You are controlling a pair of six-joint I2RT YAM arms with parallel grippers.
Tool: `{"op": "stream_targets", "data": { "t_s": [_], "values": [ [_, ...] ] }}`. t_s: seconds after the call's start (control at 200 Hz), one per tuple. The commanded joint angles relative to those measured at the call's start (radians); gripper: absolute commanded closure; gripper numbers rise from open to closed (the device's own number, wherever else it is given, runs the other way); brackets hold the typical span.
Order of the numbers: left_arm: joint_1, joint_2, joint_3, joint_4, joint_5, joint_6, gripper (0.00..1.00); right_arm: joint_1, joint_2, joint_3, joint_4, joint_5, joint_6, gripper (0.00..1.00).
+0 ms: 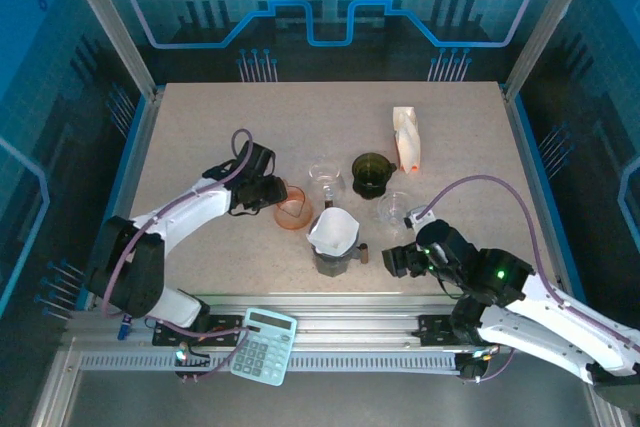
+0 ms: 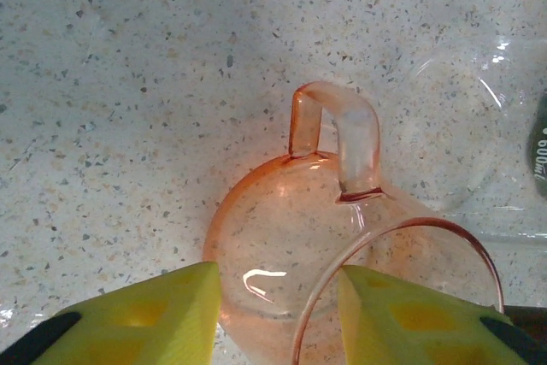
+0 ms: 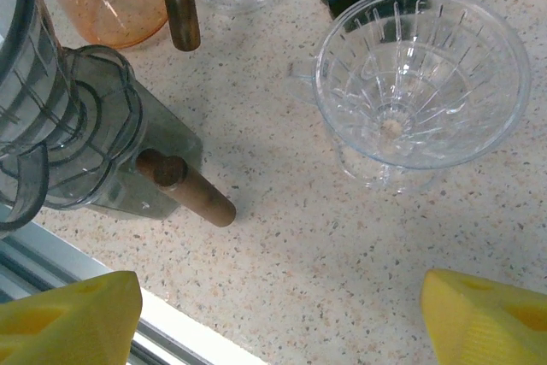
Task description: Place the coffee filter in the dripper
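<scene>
From above, the white paper cone filter (image 1: 333, 230) sits point-down and mouth-up in a grey ribbed plastic dripper with a wooden handle (image 1: 335, 259), at the near middle of the speckled table (image 1: 200, 137). The left gripper (image 1: 272, 192) is at a translucent orange jug (image 1: 293, 213) just left of it. The right gripper (image 1: 395, 259) lies just right of it, near a clear plastic dripper (image 1: 396, 209). The two are about equally close to the filter.

In the left wrist view, the left gripper (image 2: 278, 297) is parted, its yellow pads (image 2: 154, 314) standing to either side of the orange jug's rim. No squeeze is evident.

In the right wrist view, the right gripper (image 3: 278, 314) is spread wide with nothing between. The clear dripper (image 3: 423, 74) is straight ahead and the grey one (image 3: 77, 126) off to its left (so reaching the filter would likely mean swinging left).
</scene>
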State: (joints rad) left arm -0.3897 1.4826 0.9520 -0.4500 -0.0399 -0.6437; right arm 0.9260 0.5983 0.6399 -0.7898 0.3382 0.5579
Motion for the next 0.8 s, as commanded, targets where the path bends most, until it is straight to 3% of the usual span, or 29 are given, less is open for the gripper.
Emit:
{"op": "stream_targets", "data": {
  "t_s": [0.0, 0.235, 0.53, 0.795],
  "values": [
    [0.004, 0.018, 0.029, -0.022, -0.022, 0.034, 0.62, -0.013, -0.007, -0.013, 0.000, -0.015, 0.015, 0.14],
    [0.001, 0.013, 0.026, -0.069, -0.004, 0.053, 0.77, -0.011, -0.003, -0.049, 0.026, -0.030, 0.028, 0.14],
    [0.001, -0.005, 0.016, -0.125, 0.058, 0.037, 0.83, -0.011, 0.022, -0.087, 0.078, -0.062, 0.050, 0.15],
    [0.002, -0.022, -0.002, -0.133, 0.087, 0.010, 0.96, -0.010, 0.028, -0.154, 0.142, -0.103, 0.083, 0.15]
  ]
}}
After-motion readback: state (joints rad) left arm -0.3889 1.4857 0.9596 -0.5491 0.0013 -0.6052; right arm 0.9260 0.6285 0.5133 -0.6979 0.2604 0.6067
